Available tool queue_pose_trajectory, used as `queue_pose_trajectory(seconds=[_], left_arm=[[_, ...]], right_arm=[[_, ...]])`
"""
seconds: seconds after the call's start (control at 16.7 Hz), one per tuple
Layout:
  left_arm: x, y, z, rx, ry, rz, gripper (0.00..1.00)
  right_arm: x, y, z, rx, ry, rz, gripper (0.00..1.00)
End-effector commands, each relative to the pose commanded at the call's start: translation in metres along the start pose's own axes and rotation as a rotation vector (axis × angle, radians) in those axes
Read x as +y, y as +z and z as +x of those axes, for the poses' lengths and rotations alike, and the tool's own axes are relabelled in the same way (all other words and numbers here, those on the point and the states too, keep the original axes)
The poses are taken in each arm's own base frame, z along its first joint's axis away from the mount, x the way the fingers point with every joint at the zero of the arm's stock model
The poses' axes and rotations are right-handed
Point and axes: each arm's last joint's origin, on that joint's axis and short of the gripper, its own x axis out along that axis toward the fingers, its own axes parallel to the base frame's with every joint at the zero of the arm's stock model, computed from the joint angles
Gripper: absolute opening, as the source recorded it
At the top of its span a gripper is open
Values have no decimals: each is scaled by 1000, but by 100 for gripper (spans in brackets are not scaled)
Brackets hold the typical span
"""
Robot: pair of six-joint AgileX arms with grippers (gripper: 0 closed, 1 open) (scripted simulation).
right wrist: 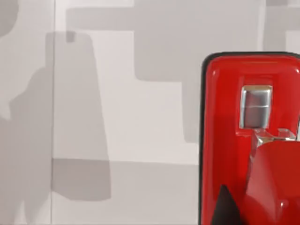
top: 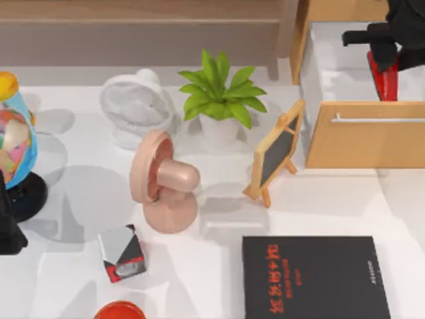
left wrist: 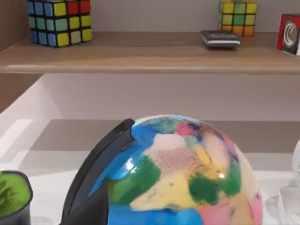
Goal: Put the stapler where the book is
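Observation:
The red stapler [top: 384,76] is inside the open wooden drawer [top: 362,136] at the table's back right, lengthwise toward the front. My right gripper [top: 388,54] hovers directly over its far end. In the right wrist view the stapler [right wrist: 234,140] is very close, against the drawer's white floor. The black book [top: 315,276] with red characters lies flat at the front right of the table, well in front of the drawer. My left arm [top: 9,229] is parked at the left edge.
A small chalkboard easel [top: 275,153] stands between drawer and book. A potted plant [top: 219,100], a white fan [top: 136,103] and a pink fan [top: 163,183] fill the middle. A cube-like box [top: 123,252], a red dish [top: 119,311] and a globe [top: 13,143] are at the left.

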Motion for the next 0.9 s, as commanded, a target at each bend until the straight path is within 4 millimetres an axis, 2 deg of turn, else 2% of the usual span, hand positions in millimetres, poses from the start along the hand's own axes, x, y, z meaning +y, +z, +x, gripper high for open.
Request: queue_pose_trajectory(seconds=[0.24, 0.42, 0.66, 0.9], left_arm=[[0, 0, 0, 0, 0, 0, 100], [0, 0, 0, 0, 0, 0, 100], [0, 0, 0, 0, 0, 0, 100], [0, 0, 0, 0, 0, 0, 100]], right_arm=[[23, -15, -54, -141, 33, 25, 0], [47, -39, -80, -184, 71, 40, 0], [80, -85, -91, -155, 111, 55, 0], [108, -137, -82, -68, 119, 63, 0]])
